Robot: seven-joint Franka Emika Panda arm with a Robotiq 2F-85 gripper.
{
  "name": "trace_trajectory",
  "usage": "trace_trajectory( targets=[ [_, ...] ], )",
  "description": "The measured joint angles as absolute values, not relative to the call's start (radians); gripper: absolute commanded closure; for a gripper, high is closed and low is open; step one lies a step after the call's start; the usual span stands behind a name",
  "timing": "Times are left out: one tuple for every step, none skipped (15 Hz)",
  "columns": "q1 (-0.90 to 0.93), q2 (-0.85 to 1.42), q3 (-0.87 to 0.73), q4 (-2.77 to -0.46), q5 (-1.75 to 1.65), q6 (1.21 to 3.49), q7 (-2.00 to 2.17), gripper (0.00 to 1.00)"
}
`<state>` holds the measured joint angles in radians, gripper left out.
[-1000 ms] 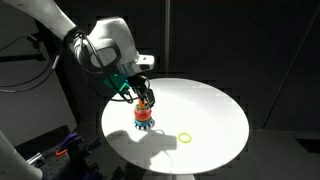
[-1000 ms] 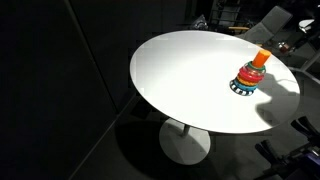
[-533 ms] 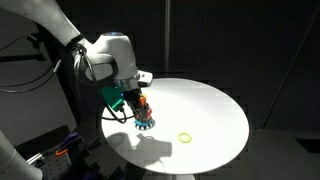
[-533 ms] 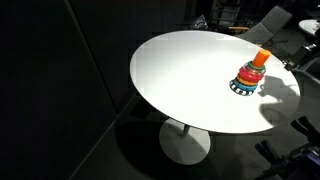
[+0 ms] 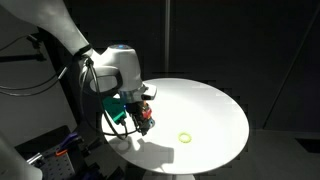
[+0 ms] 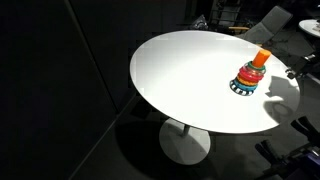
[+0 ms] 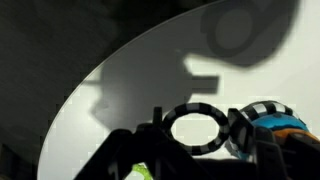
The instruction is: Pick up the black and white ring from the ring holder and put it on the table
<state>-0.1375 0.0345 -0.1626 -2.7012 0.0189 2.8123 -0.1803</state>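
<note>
- So the gripper (image 7: 195, 133) was clamped on the black and white ring (image 7: 200, 107). In the wrist view the ring sat right between the 2 dark fingers (image 7: 150, 135), with one on each side of it.
- You could see white table (image 7: 120, 90) straight through the ring's hole, and the striped rim was pretty clear along the top and bottom.
- Honestly couldn't tell from any view whether the ring was touching the tabletop or hanging just above it.
- The ring was off the ring holder (image 7: 280, 125). The holder stood just beside it at the right edge of the wrist view, showing blue and orange layers.
- In an exterior view the ring holder (image 6: 250, 78) stood upright near the far right side of the table (image 6: 180, 70), with its orange peg sticking out on top of the stacked rings.
- There was also a toothed black and white bottom layer (image 6: 243, 88) still around the base of that stack.
- In an exterior view the gripper (image 5: 140, 118) was low over the left part of the table (image 5: 210, 105). It covered most of the holder, so the ring itself wasn't visible there.
- A yellow-green ring (image 5: 185, 137) lay flat on the table, well apart from the gripper and toward the near edge.
- Big arm shadows fell across the white top in the wrist view.
</note>
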Motion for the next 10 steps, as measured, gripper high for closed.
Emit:
trace_trajectory(
  targets=[
    [-0.143,0.05,-0.167,-2.695,0.013,2.824,-0.18,0.59],
    [-0.149,0.067,-0.17,-2.69,0.003,2.84,-0.179,0.59],
    [-0.154,0.085,-0.175,-2.684,-0.01,2.856,-0.178,0.59],
    [-0.157,0.102,-0.18,-2.679,-0.023,2.872,-0.176,0.59],
    [-0.158,0.118,-0.185,-2.673,-0.034,2.883,-0.172,0.59],
    [-0.158,0.133,-0.189,-2.667,-0.044,2.891,-0.168,0.59],
    [-0.158,0.147,-0.192,-2.661,-0.053,2.895,-0.162,0.59],
    [-0.158,0.158,-0.195,-2.656,-0.06,2.897,-0.157,0.59],
    [-0.158,0.169,-0.197,-2.651,-0.069,2.897,-0.151,0.59],
    [-0.157,0.179,-0.199,-2.647,-0.079,2.897,-0.145,0.59]
  ],
)
